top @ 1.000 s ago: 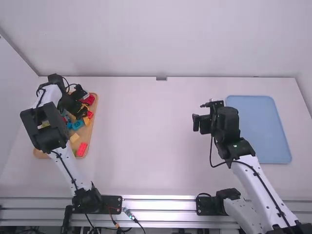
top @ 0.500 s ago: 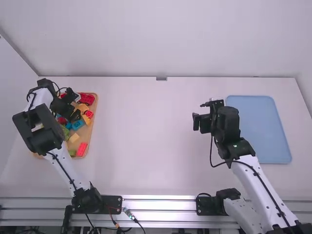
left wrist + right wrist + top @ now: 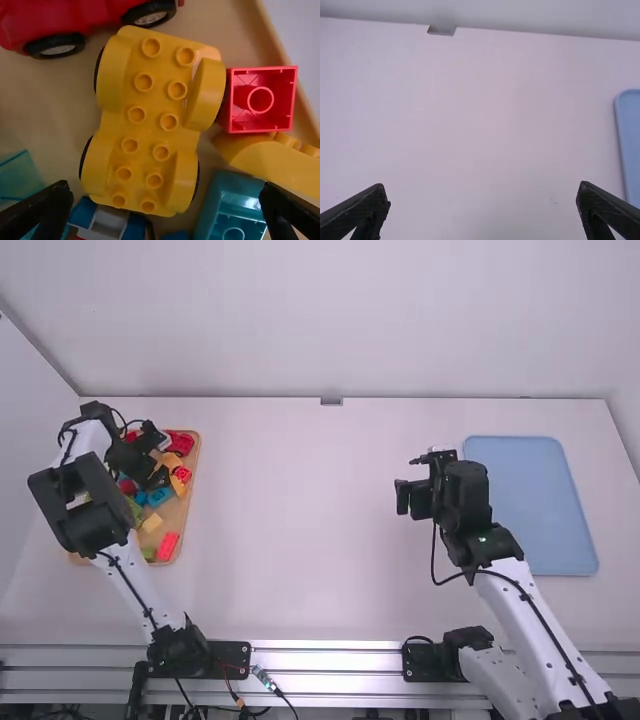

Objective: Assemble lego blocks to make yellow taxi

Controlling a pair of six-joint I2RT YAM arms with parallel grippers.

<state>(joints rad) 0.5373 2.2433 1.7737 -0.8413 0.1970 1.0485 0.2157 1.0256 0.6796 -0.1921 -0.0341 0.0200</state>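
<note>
While L gripper (image 3: 164,460) hovers over yel wheeled base (image 3: 150,120), its jaws gape | R gripper (image 3: 408,477): above wht table (image 3: 300,540), jaws apart

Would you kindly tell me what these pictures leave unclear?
Wooden tray, left part: high view, behind the left arm.
Red vehicle: left wrist view, cut by top edge.
Yellow wheeled base, underside: left wrist view, faces down.
Blue-and-gray piece: left wrist view, partly behind the base.

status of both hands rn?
Left hand: open, empty, over the yellow wheeled base.
Right hand: open, empty.
</note>
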